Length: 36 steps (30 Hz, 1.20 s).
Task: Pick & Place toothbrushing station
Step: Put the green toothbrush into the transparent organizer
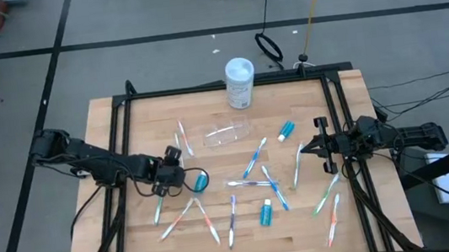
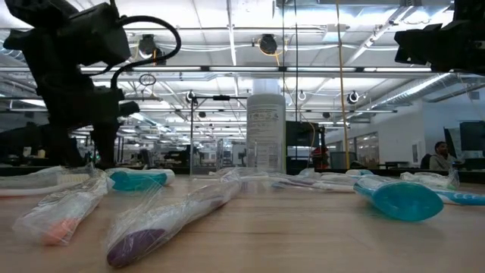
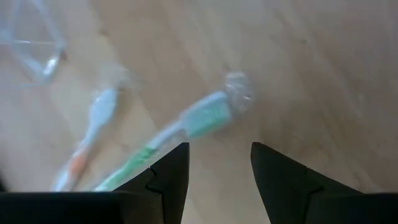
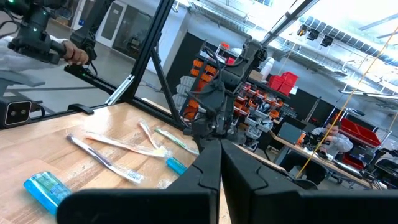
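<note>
Overhead, one clear cup [image 1: 227, 132] lies tipped mid-table, three tubes [image 1: 285, 129] and about ten brushes [image 1: 254, 157] scattered. Left gripper [image 3: 219, 167], fingers spread, hangs over a green brush [image 3: 180, 134]. Right gripper [image 4: 220, 163] is pressed together at the right edge.

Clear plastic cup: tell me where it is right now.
In the high view the clear plastic cup lies on its side near the table's far middle, just in front of the white tub, with a toothpaste tube to its right.
</note>
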Tool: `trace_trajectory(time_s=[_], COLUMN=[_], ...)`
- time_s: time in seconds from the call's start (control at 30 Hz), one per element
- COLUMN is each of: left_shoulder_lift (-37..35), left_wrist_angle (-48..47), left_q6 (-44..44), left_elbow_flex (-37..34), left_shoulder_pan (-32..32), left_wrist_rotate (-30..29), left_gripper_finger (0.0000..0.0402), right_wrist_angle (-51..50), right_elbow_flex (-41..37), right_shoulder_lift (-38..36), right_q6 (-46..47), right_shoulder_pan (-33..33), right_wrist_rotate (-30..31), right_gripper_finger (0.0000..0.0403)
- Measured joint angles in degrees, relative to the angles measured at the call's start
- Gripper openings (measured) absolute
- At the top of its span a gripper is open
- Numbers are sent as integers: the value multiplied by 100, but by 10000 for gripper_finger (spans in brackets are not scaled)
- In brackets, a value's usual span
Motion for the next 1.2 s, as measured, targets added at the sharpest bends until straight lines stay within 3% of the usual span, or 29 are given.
trace_trajectory(time_s=[0.3, 0.6, 0.8, 1.03, 1.2], left_shoulder_lift=[0, 0, 0, 0, 0], left_wrist_angle=[621, 1911, 1778, 1399, 1292], left_q6=[60, -1272, -1203, -94, -580], left_elbow_flex=[-1, -1, -1, -1, -1], left_shoulder_pan=[13, 11, 13, 18, 18], left_wrist_rotate=[-9, -9, -238, -871, -870], left_gripper_finger=[177, 177, 177, 177, 177], right_wrist_angle=[2, 2, 2, 2, 2], right_elbow_flex=[-1, -2, -2, -1, 0], right_shoulder_lift=[0, 0, 0, 0, 0], right_q6=[0, 0, 1, 0, 0], right_shoulder_pan=[2, 0, 1, 2, 2], right_wrist_rotate=[-2, -2, -2, -2, -2], right_gripper_finger=[4, 4, 4, 4, 4])
